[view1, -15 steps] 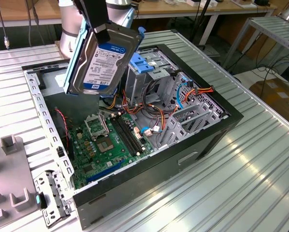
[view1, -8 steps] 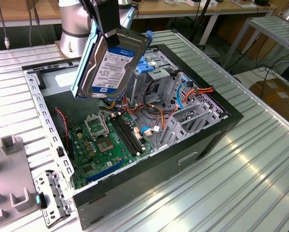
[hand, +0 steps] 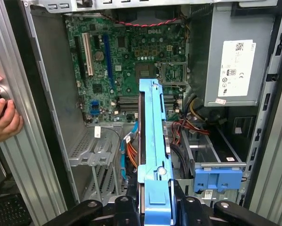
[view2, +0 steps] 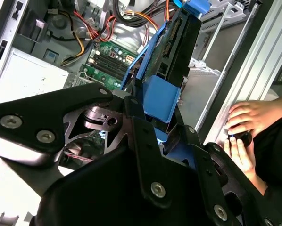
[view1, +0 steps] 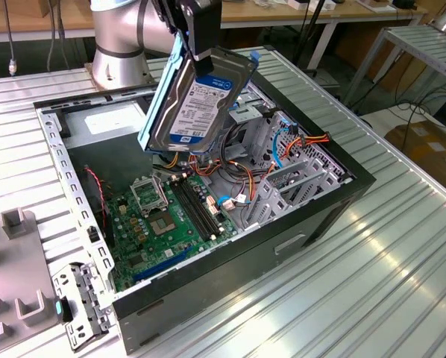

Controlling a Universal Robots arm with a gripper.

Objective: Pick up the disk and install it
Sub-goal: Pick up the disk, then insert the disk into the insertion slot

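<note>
My gripper [view1: 206, 63] is shut on the disk [view1: 200, 101], a silver-grey hard drive with a white-and-blue label and light blue side rails. It hangs tilted in the air above the open computer case [view1: 357, 179], over the cables near the case's middle. In the first wrist view the disk [hand: 153, 141] shows edge-on, its blue rail running out from the gripper [hand: 153, 209] towards the motherboard [hand: 131, 52]. In the second wrist view the gripper [view2: 155, 125] clamps the blue rail end of the disk [view2: 181, 47].
Inside the case are a green motherboard [view1: 171, 216], orange and red cables, a grey power supply [hand: 235, 61] and a metal drive cage with a blue latch [hand: 219, 176]. A person's hand [hand: 2, 117] rests on the table beside the case. Grey fixtures [view1: 14, 261] stand at the exterior view's left.
</note>
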